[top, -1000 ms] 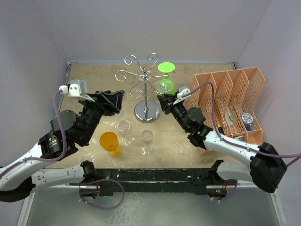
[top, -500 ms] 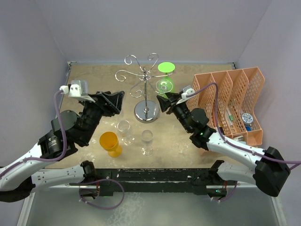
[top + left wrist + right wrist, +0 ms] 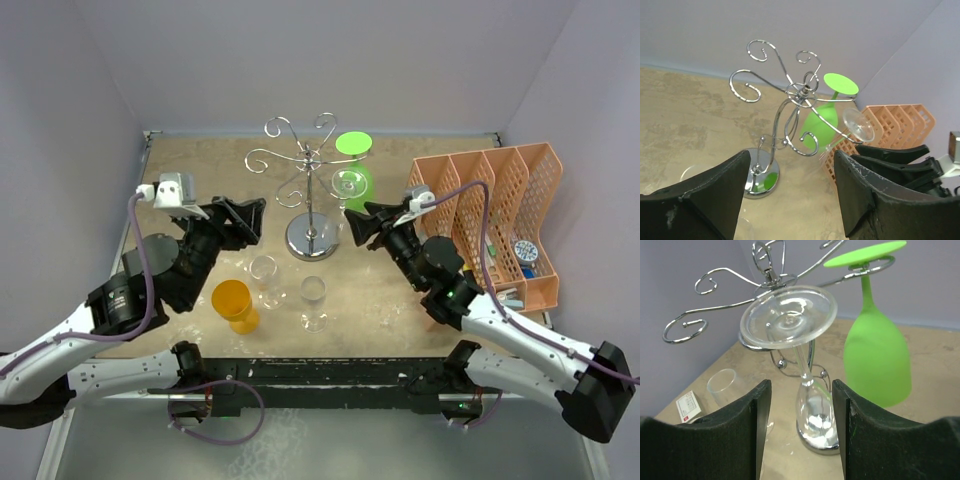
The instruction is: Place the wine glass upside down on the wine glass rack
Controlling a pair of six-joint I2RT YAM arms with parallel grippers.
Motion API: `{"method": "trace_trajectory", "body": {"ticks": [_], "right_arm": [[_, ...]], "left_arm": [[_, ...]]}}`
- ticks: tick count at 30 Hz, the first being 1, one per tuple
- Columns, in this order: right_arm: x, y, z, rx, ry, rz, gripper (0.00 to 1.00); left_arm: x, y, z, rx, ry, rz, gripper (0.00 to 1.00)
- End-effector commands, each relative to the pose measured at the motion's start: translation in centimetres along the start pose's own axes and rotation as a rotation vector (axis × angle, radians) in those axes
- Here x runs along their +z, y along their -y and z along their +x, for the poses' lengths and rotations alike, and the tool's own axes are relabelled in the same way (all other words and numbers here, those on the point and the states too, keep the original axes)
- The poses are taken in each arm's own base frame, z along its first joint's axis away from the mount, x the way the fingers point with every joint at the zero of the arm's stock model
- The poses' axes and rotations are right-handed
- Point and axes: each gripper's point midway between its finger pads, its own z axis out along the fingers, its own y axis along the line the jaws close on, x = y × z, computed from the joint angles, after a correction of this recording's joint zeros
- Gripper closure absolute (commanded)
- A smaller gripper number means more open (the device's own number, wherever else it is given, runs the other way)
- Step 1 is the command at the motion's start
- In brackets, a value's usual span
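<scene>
Glass [image 3: 788,316] (inverted) just ahead of right claw [image 3: 799,390]

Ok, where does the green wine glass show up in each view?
Top external: green wine glass hangs upside down, right of the rack, upper centre.
Left wrist: centre, right of the rack's post.
Right wrist: right side.
Shared landmark: the silver rack.

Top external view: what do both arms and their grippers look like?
The left arm and right arm have white links and black joints. The left gripper and right gripper are black, with wedge-shaped fingers. A lilac cable loops to each white wrist camera.
</scene>
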Motion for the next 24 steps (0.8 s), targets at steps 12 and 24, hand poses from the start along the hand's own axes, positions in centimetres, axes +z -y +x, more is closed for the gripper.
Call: {"method": "trace_trajectory", "body": {"ticks": [12, 24], "right_arm": [[-3.8, 0.3, -4.6, 0.178, -0.017, 0.066, 0.44], [-4.7, -1.8, -8.7, 0.168, 0.044, -0.041, 0.44]], "left_arm": [[1.7, -6.3, 8.7, 0.136, -0.097, -0.374, 0.49], [4.9, -13.7, 12.2, 0.063, -0.249, -0.566, 0.48]]}}
